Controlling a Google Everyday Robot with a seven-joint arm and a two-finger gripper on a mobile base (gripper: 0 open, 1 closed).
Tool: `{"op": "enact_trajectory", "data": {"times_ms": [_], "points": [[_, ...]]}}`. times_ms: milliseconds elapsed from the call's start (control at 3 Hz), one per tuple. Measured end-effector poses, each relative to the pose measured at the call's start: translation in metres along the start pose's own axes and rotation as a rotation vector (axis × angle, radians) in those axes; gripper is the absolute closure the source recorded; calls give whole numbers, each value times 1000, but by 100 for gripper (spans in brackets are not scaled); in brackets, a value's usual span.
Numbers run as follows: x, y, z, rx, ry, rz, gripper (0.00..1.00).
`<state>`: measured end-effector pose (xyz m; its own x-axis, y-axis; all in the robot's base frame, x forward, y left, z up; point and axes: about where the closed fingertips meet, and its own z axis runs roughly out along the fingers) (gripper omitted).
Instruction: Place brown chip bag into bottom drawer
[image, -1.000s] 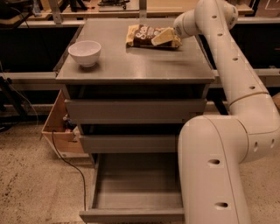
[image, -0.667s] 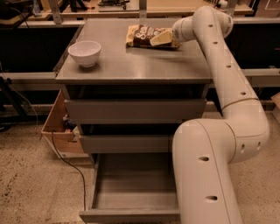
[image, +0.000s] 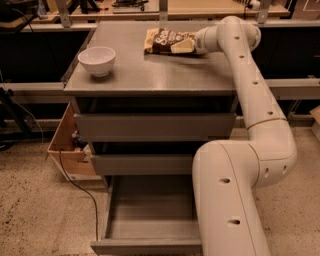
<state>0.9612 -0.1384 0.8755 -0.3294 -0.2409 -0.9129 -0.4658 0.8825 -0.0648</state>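
Ana: Speckled floor, a grey desk in the middle, and its bottom drawer stands pulled out toward the near side.

Ben: The two drawers above it are pushed in. Up top, on the desk's far right, the brown chip bag lies flat.

Ana: And the claw sits right at the bag's right end, with the white arm curving up from the near right.

Ben: Gripping or only resting there? Cannot tell from this angle. The white bowl stands well apart, on the desk's left side.
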Motion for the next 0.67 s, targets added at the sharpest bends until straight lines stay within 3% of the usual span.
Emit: {"op": "enact_trajectory", "data": {"times_ms": [667], "points": [[3, 6, 3, -37, -18, -2, 65]]}}
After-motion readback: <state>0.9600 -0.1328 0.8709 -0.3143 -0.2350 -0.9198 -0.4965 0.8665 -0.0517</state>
